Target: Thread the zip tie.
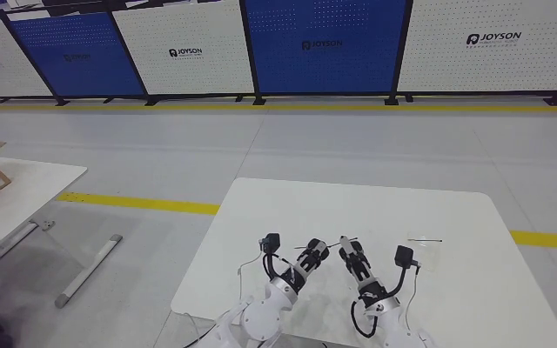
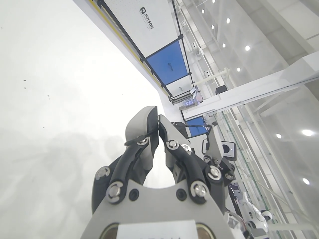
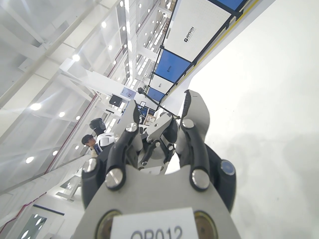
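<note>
Left wrist view: left hand [image 2: 158,123] pinched on thin black plastic zip tie [image 2: 147,135], above white worktop [image 2: 49,75]; right hand [image 3: 160,101] spread wide just beside, tie between its fingers [image 3: 193,110]. Farther off, second dark tie [image 1: 425,240] flat on worktop.

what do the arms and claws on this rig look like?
Both match. Left claw and right claw: two light-grey curved fingers, black ribbed pads, black link bars on silver pins, grey base plate with a white printed label. Arms white and silver, a black cable looping to a black box at each wrist.
</note>
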Controlling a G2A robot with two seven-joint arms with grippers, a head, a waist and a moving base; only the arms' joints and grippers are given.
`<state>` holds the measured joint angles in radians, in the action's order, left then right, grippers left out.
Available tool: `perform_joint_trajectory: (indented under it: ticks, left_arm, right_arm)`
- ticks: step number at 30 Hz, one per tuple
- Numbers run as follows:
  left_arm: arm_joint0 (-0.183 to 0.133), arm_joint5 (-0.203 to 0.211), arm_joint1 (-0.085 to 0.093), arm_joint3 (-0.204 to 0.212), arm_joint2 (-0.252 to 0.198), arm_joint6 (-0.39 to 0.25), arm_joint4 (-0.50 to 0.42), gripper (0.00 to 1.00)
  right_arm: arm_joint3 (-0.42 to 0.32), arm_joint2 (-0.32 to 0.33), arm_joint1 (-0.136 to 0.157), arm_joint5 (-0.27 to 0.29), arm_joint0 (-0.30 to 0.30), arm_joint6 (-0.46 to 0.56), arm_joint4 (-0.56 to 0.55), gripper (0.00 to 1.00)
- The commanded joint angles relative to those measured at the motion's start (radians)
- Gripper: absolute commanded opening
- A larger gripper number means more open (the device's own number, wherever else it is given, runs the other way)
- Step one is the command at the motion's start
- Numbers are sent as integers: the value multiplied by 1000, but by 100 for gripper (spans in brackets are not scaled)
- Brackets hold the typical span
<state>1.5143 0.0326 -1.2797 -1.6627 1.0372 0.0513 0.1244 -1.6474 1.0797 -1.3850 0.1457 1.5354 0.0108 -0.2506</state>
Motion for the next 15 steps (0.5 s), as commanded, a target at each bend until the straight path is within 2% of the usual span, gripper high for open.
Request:
perform_joint_trajectory:
  ticks: [1,2,4,12,15]
  left_arm:
    - [2,2,0,0,2,-2,1,0]
    - [3,3,1,0,3,-3,1,0]
    - [4,4,1,0,4,-4,1,0]
    - [3,9,0,3,7,-5,-6,0]
    - [5,25,0,1,6,-10,-1,0]
  right_arm:
    - [2,0,0,-1,-1,-1,2,29]
    - [3,0,-1,-1,-2,-2,3,24]
    - [5,0,-1,0,-3,-4,3,0]
    - [12,-1,-3,4,-6,-7,3,0]
    - [13,-2,-3,1,-8,-3,1,0]
